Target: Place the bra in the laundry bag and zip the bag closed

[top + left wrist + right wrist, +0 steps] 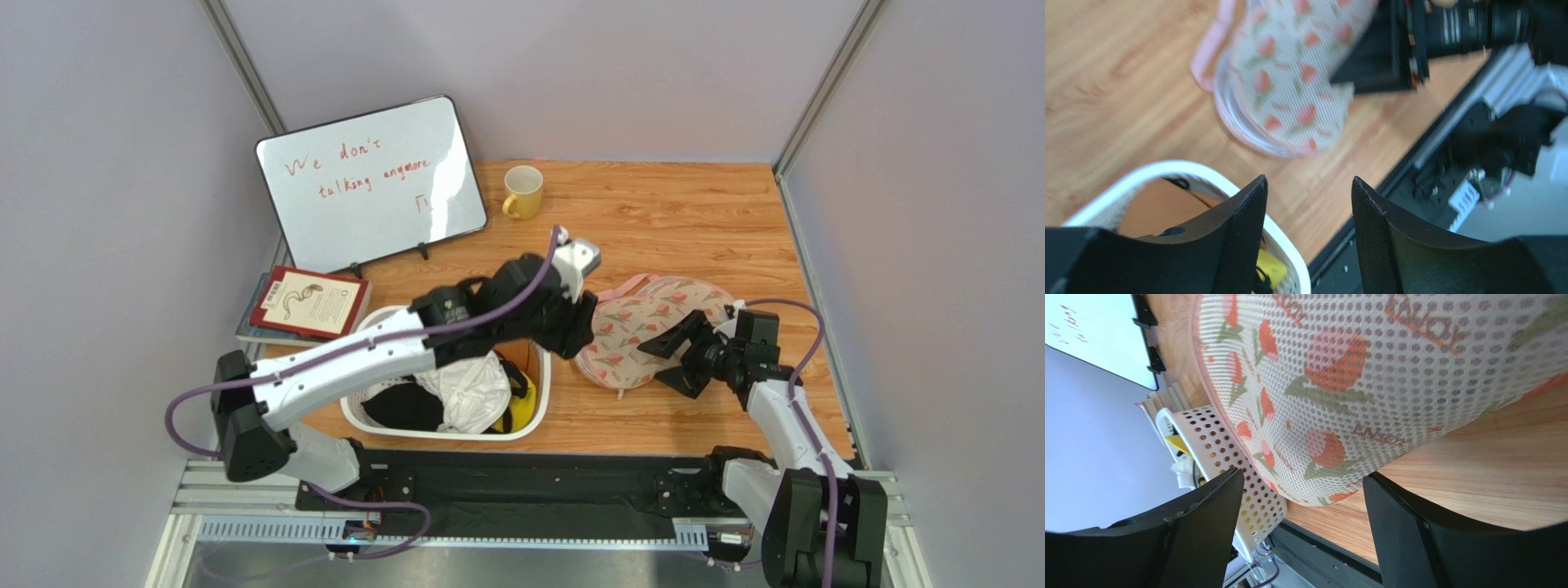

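a wooden table (687, 221) fills the workspace, with your two arms bolted at its near edge. the left arm stretches diagonally across the middle, over a white slotted plastic basket (429, 433) at the near centre. a whiteboard (368, 184) with red handwriting leans at the back left.

the basket holds a white cloth (472, 392), a yellow garment (521, 410) and a dark piece (399, 407); you cannot tell from here whether that dark piece is the bra.

the laundry bag (638, 325) lies flat on the table just right of the basket, between your two grippers. it is a rounded cream mesh pouch printed with small pink and green flowers, with pink edging round its rim and a pink loop at its far end. the mesh is dotted with fine holes. whether its zip is open or shut cannot be told.

a red-covered book (307, 303) lies at the left edge, and a yellow mug (524, 192) stands at the back.

your left gripper (1309, 184) hangs over the basket's right rim, fingers apart with nothing between them. your right gripper (1303, 474) sits at the bag's near right edge, fingers spread wide, the mesh edge lying just at the fingertips but not pinched.
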Controlling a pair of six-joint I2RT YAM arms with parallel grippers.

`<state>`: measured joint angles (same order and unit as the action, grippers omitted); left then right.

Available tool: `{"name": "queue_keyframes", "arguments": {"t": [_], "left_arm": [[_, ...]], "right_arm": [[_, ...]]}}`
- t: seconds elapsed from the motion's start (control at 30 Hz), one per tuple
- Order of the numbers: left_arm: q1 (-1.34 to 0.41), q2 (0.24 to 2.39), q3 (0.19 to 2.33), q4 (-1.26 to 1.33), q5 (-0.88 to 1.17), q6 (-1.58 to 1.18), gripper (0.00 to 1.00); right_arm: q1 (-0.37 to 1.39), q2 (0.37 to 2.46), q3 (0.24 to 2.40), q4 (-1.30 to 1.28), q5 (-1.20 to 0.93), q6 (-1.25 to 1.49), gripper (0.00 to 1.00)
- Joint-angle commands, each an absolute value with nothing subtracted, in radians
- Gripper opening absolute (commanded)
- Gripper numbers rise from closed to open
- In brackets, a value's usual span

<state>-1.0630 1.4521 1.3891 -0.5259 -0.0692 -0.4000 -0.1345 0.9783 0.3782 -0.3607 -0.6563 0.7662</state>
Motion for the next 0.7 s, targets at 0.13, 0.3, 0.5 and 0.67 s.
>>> {"name": "queue_keyframes", "arguments": {"t": [0.13, 0.3, 0.5, 0.67], "left_arm": [[-1.290, 1.364, 1.129, -0.259, -0.313, -0.433, 0.49], [-1.380, 1.446, 1.104, -0.186, -0.376, -0.469, 0.41], [-1.407, 1.532, 1.133, -0.156, -0.414, -0.511, 0.41], [-1.401, 1.637, 1.244, -0.257, -0.399, -0.579, 0.76]], "right_arm": [[-0.138, 0.942, 0.451, -0.416, -0.632, 0.795, 0.77], [-0.138, 0.919, 0.431, -0.495, -0.614, 0.772, 0.76], [-0.144, 0.835, 0.370, -0.516, -0.581, 0.741, 0.75], [-0.150, 0.882, 0.368, -0.485, -0.615, 0.723, 0.73]]}}
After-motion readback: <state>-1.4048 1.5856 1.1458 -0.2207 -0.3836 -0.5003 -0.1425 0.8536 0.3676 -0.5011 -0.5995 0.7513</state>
